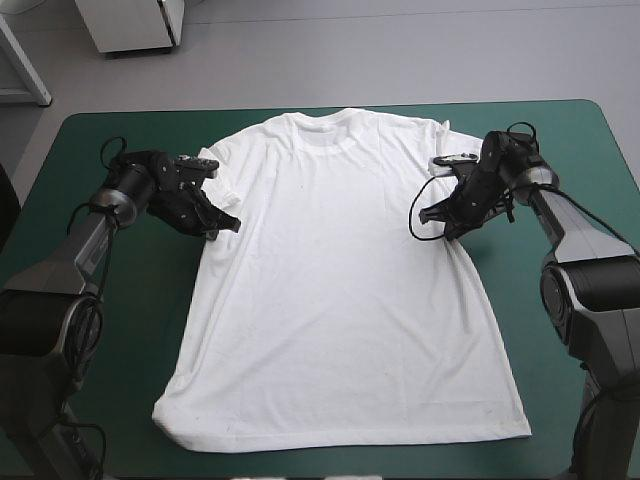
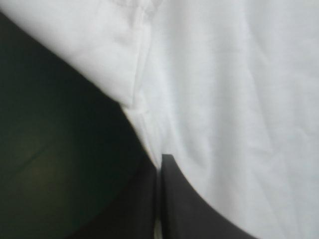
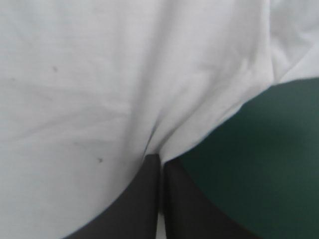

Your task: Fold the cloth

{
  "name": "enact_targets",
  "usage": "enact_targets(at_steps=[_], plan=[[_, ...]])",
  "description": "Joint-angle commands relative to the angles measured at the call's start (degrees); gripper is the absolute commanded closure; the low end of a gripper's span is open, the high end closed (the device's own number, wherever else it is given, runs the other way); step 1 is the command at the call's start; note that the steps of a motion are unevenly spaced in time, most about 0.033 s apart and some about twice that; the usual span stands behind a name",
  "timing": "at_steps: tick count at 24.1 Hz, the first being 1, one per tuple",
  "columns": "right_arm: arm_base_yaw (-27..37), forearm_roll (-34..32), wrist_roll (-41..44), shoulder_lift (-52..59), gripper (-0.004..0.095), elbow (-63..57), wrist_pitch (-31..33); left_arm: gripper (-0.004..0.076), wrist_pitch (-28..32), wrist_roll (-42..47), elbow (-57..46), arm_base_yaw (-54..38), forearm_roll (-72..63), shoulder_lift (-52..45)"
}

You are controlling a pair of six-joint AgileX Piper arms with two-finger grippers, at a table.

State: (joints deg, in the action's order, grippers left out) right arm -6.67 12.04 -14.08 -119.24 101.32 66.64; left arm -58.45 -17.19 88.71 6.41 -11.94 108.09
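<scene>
T-shirt (image 1: pixel 340 290) is down flat on the table (image 1: pixel 90 140), front spread wide across the teal-green cover. The collar (image 1: pixel 330 128) points at the far edge and the hem (image 1: pixel 340 440) runs along near the close edge.

Left gripper (image 1: pixel 228 225) is low at the shirt's left side, right at the spot where the sleeve (image 1: pixel 222 165) meets the body. That sleeve looks a little bunched beside the gripper. From the left wrist, the black fingers (image 2: pixel 199 209) come together in a point on the cloth's edge, with a thin white sliver between them. It is a blurry look, but that reads as clenched on the T-shirt (image 2: pixel 224 99), with dark cover to one side of the fingers and white cloth to the other.

Over to the right gripper (image 1: pixel 430 222). It mirrors the left, low at the right side just under the other sleeve (image 1: pixel 452 140). The right wrist view is clearer. The fingers (image 3: pixel 134 209) are pressed together at the fabric's edge, and creases fan out across the T-shirt (image 3: pixel 99 74) from their tip. It has a firm pinch on the cloth, with the cover (image 3: pixel 259 164) bare beside it.

Both arms reach in from opposite sides, and the shirt's lower half lies smooth between them.
</scene>
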Motion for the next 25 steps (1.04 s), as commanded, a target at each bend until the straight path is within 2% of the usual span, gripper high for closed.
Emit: enact_targets(at_steps=[1, 8, 16, 18, 22, 25], plan=[[0.09, 1.32, 0.41, 6.25, 0.092, 6.78, 2.09, 0.0746, -1.7, -0.17, 4.3, 0.22, -1.3, -7.43], [2.45, 0.83, 1.75, 16.07, 0.0921, 13.45, 2.37, 0.0746, -4.84, 0.19, 10.31, 0.22, -0.43, -15.86], [3.81, 0.73, 1.84, 28.42, 0.0921, 14.79, 0.93, 0.0746, -6.57, -0.04, 21.18, 0.22, 0.1, -25.25], [3.81, -0.18, 1.71, 32.36, 0.0921, 14.79, -1.23, 0.0746, -6.43, -0.04, 23.69, 0.22, 1.25, -28.11], [3.81, -2.99, 2.14, 38.55, 0.0921, 14.79, -8.23, 0.0746, -1.8, 0.15, 24.22, 0.22, 3.67, -31.8], [3.81, -2.87, 2.14, 39.14, 0.0921, 14.79, -17.88, 0.0746, 2.86, 0.15, 24.22, 0.22, 3.9, -30.43]])
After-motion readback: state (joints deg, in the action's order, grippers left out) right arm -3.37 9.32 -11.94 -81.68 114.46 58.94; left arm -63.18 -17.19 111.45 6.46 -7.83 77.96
